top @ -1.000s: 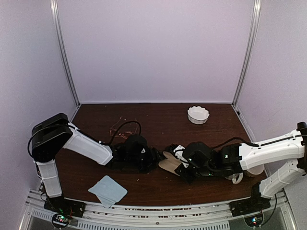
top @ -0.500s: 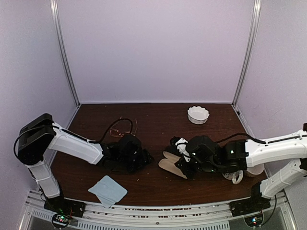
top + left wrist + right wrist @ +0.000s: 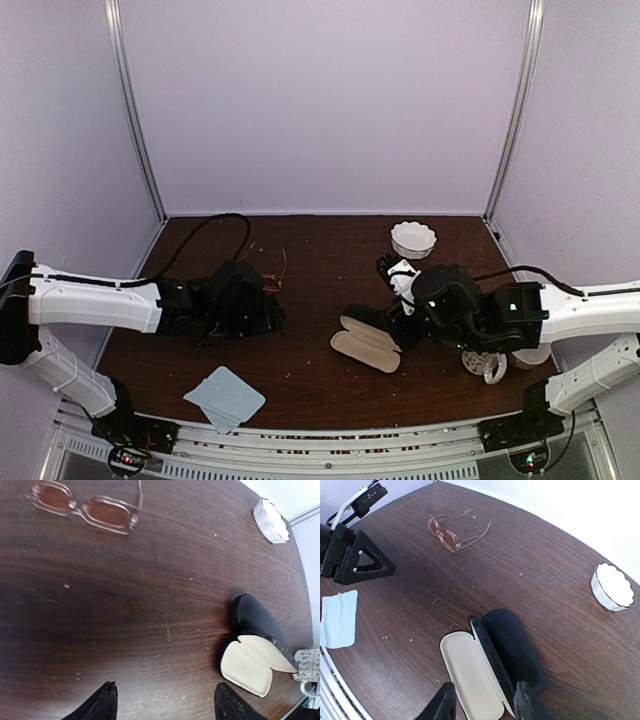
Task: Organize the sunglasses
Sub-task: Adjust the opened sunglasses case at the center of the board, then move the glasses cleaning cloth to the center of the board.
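Sunglasses (image 3: 453, 535), copper frame, lie unfolded on counter (image 3: 560, 580), left of centre, well apart from open case (image 3: 470, 675). Left pincer (image 3: 167, 702) hovers near them, released, nothing betw. fingers. Right pincer (image 3: 485, 702) hangs above case, also released, empty.

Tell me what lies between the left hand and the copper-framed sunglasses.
Only bare table with a few light specks. The left wrist view shows it: the open left hand at the bottom edge, the sunglasses at the top.
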Motion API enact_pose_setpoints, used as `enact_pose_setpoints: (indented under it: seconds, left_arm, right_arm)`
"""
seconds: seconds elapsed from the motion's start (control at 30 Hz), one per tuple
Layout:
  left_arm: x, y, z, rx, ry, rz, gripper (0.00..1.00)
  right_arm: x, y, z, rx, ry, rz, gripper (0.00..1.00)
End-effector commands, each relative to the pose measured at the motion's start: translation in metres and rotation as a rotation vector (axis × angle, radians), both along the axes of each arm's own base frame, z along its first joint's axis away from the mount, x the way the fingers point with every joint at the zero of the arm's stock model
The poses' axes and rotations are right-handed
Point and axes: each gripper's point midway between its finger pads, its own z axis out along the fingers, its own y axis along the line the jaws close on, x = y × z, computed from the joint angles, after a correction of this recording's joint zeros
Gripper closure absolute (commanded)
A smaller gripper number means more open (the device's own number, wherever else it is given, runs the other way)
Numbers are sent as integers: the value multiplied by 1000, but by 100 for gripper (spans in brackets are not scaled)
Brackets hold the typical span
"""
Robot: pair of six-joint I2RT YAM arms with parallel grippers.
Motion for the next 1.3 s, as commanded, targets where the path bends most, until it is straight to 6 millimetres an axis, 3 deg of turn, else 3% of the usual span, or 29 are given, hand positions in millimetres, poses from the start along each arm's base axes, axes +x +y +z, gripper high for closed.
enact_pose_setpoints:
  seconds: [0.0, 0.2, 0.5, 0.63, 0.87, 1.27]
  left_arm:
    - [-10, 42, 0, 216, -31, -35, 31]
    - [-37, 68, -4, 282, 37, -91, 31]
    - [-79, 76, -19, 344, 173, -244, 34]
    - [-88, 64, -24, 350, 214, -321, 41]
    - [-110, 30, -38, 389, 279, -484, 44]
    - [-133, 0, -57, 451, 349, -604, 57]
  right_arm:
    - [11, -3, 34, 45, -84, -55, 56]
    - [17, 2, 36, 23, -94, -74, 50]
    - [16, 15, 21, 1, -44, -53, 47]
    - [14, 17, 18, 12, -26, -42, 46]
    - [9, 9, 13, 28, -15, -46, 45]
    - [5, 2, 5, 41, 8, -54, 45]
